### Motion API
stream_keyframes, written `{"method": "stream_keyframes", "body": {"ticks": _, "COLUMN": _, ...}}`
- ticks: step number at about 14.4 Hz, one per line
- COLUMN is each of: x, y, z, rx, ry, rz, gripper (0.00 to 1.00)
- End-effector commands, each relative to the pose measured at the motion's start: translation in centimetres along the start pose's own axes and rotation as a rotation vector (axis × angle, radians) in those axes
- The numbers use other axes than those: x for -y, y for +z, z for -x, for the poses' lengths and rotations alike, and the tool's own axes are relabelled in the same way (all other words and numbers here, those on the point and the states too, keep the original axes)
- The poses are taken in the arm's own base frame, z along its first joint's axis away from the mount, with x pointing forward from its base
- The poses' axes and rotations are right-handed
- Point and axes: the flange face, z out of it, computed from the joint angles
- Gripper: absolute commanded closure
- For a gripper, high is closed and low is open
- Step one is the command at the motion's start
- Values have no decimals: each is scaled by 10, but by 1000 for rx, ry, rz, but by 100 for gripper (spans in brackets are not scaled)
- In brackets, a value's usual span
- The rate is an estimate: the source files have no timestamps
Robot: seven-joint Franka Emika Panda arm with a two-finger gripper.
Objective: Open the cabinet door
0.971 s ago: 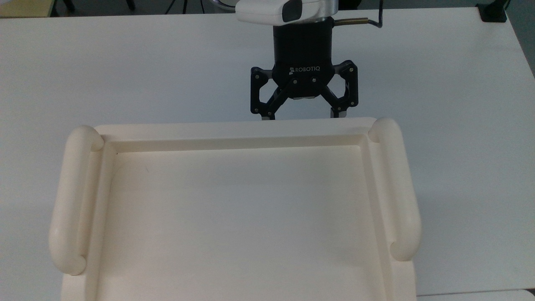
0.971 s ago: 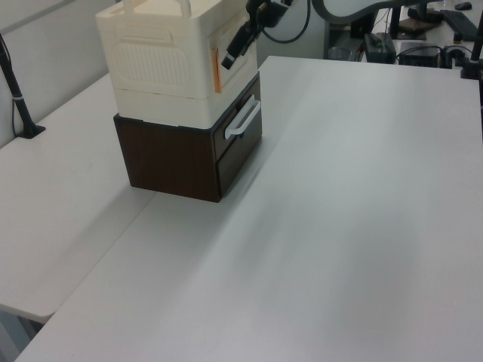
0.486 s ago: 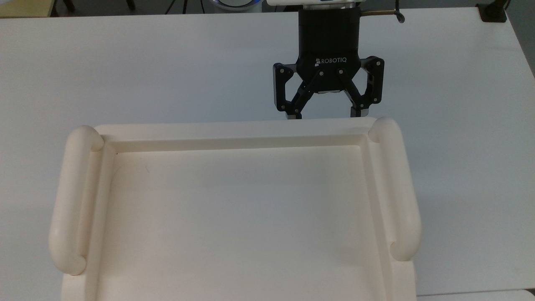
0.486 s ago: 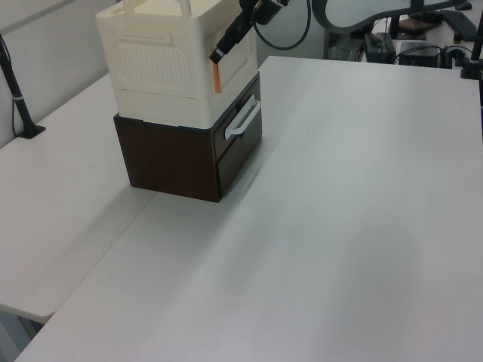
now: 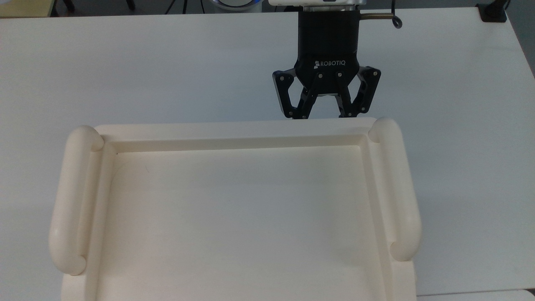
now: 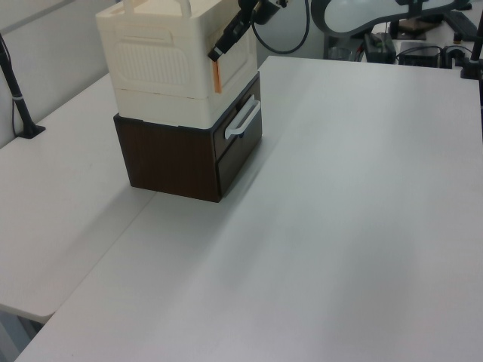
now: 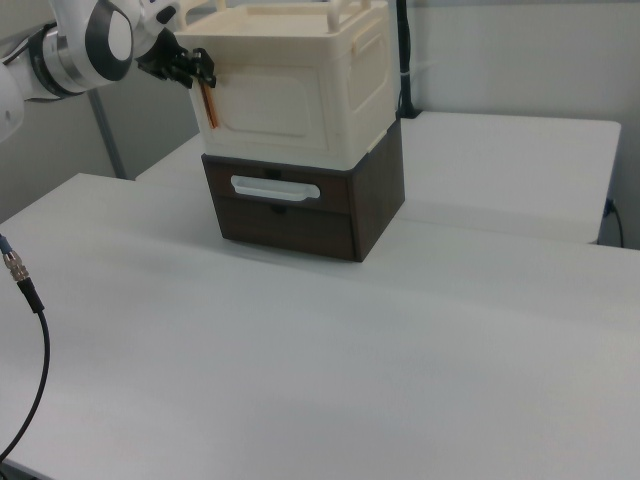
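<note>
Gripper (image 5: 325, 116) sits at the far rim of the cream tray top (image 5: 234, 127), toward the top view's right, close to the right-hand tubular handle (image 5: 397, 188). Fingers are spread partway with a clear gap between them, and the tips drop out of sight behind the rim. Compared with 0.5 s ago the gap is clearly narrower: both fingers have drawn inward, while the black gripper body has barely moved. Compared with 1.0 s ago the whole gripper has shifted toward the top view's right.

In the left view the gripper (image 6: 215, 54) is at the upper front corner of the cream cabinet, just above an orange tab (image 6: 217, 77) on the front edge. It is in the same spot as 0.5 s ago; 1.0 s ago it was further toward the left view's right. Whether it touches the tab is not clear.

In the right view the gripper (image 7: 200, 72) is at the cabinet's upper corner on the right view's left, with the orange tab (image 7: 208, 100) right below it.

The cabinet door (image 7: 270, 105) is the cream front panel of the upper box. It lies flush and closed, unchanged from the earlier frames; in the left view (image 6: 238, 53) it looks the same.

The cream cabinet stands on a dark brown drawer unit (image 7: 300, 220) with a white handle (image 7: 275, 187), drawer closed. All of it rests on the white table (image 5: 125, 62).
</note>
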Motion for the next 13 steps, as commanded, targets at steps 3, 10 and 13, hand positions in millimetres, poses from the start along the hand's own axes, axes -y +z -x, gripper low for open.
{"method": "stream_keyframes", "body": {"ticks": 3, "x": 2, "y": 12, "z": 9, "rx": 19, "ry": 0, "rz": 17, "gripper": 46}}
{"method": "stream_keyframes", "body": {"ticks": 10, "x": 0, "y": 10, "z": 10, "rx": 35, "ry": 22, "rz": 23, "gripper": 76}}
{"method": "stream_keyframes", "body": {"ticks": 13, "x": -5, "y": 10, "z": 17, "rx": 115, "ry": 21, "rz": 46, "gripper": 84}}
